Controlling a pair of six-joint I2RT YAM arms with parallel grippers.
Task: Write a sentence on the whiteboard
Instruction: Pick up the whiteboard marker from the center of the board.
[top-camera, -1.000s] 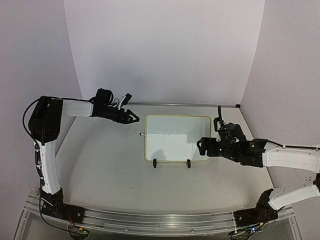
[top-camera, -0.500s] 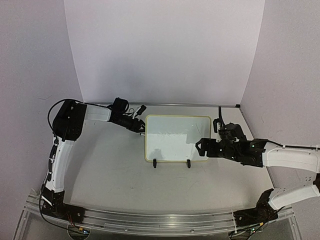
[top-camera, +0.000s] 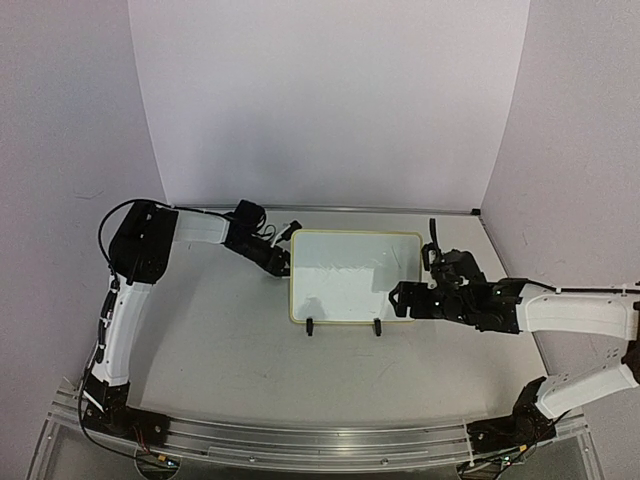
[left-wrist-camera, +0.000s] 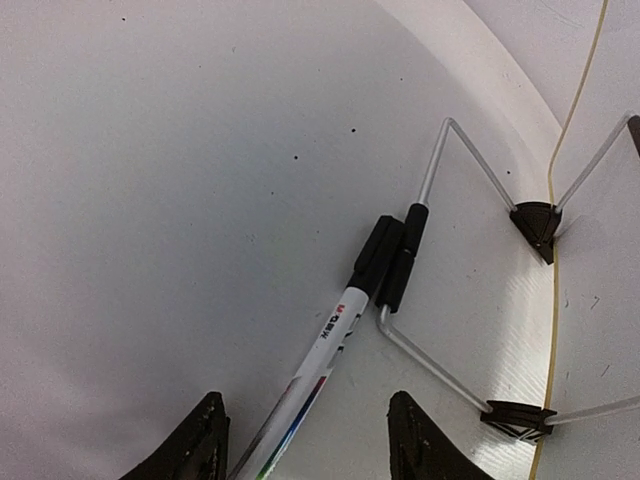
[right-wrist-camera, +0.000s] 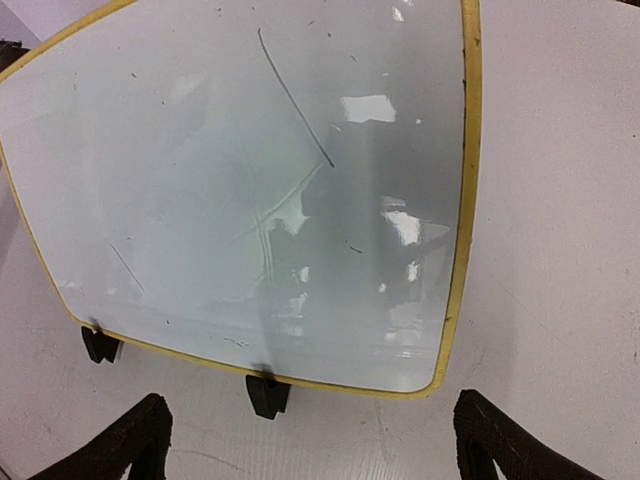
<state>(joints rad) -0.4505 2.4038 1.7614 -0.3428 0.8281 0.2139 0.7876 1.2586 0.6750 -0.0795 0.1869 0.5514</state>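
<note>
Swings left arm (top-camera: 200, 228) in to left edge of board (top-camera: 350, 275); holds left jaws apart astride marker (left-wrist-camera: 318, 352), right jaws wide apart beside board. Risks wedging marker against stand (left-wrist-camera: 432, 175) by closing off-centre.

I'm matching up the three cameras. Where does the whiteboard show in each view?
Top external: the whiteboard stands propped up at the centre of the picture.
Left wrist: only a sliver shows at the right edge.
Right wrist: it fills most of the frame, seen at a slant.
Shared landmark: its yellow rim, a thin line in the left wrist view and a clear border in the right wrist view.
</note>
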